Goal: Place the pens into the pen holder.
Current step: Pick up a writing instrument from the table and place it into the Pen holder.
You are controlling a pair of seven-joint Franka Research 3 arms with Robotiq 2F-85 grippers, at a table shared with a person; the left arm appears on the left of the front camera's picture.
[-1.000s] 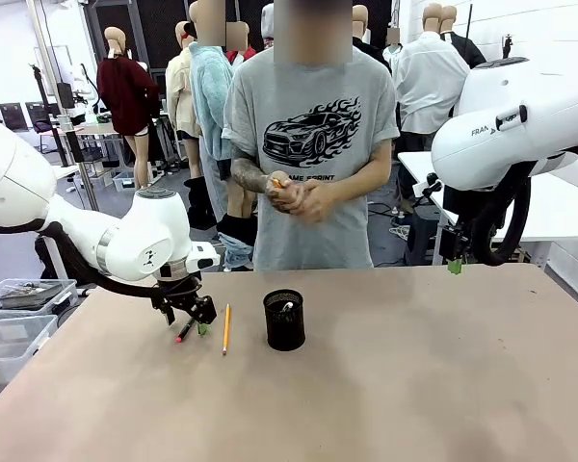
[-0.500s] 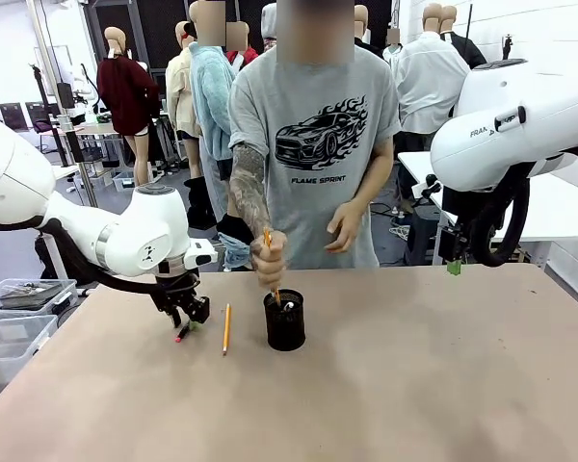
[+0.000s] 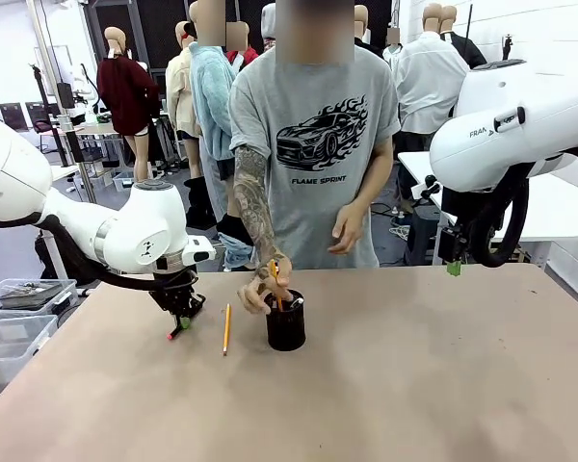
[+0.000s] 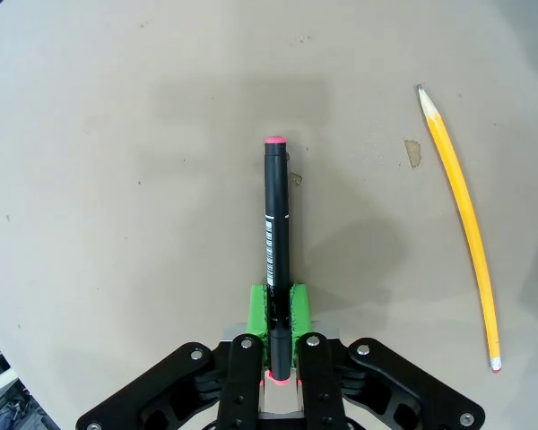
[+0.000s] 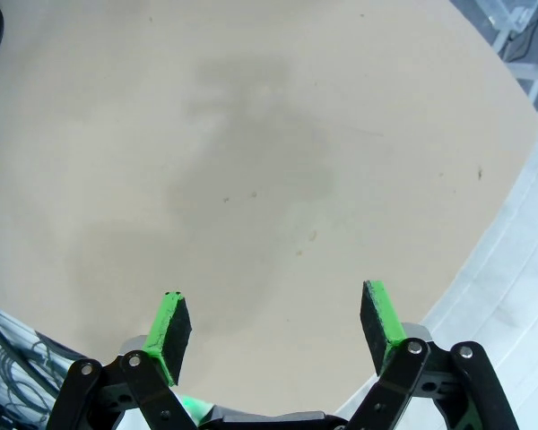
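Left gripper [image 3: 182,320] is low over the table [image 3: 414,385], in the left half and nearer the far edge. Its green pads are clamped together on the black pen [image 4: 276,215]. In the left wrist view the pen runs straight out from between the pads, gripped near one end, with the red tip pointing away. From the front the pen slants down to the left and the red tip is close to the tabletop; cannot tell if it touches.

Yellow pencil [image 3: 226,328] lies flat on the table between the left gripper and the holder [image 3: 285,325], clear of both. It points roughly from the far edge toward the near edge.

The holder stands upright near the table's middle, a bit toward the far edge. The person at the far edge has one hand [image 3: 263,286] at the holder's rim, holding an orange pencil [image 3: 275,286] whose lower end is inside the holder. A white pen [image 3: 296,302] pokes out at the rim. The person's other hand [image 3: 348,229] is raised in front of the shirt, well clear of the table.

Right gripper [image 5: 278,327] has its pads wide apart and holds nothing. It hangs above bare tabletop by the right edge, near the far right corner.
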